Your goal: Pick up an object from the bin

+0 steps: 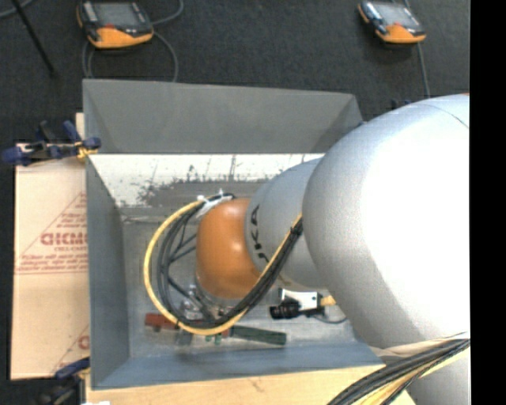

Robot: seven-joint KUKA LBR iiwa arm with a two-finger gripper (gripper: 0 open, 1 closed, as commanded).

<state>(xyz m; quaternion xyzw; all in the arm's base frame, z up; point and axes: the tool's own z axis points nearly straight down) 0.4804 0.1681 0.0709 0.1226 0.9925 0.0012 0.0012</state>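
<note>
The gripper (194, 307) sat low in the grey bin (107, 261), mostly hidden under the arm's orange cover (225, 245); spread or closed, couldn't tell. A small reddish piece (156, 320) lay just left of it. A dark green strip (254, 336) lay beside it on the right, and a black-and-white item (296, 307) further right.

One overhead camera, slightly oblique, above the grey bin (103, 261), arm (395, 237) from right.

A dark floor (253, 55) is lying all around. An orange and grey gadget (115, 22) is sitting on it top left, a second gadget (391, 20) top right.
</note>
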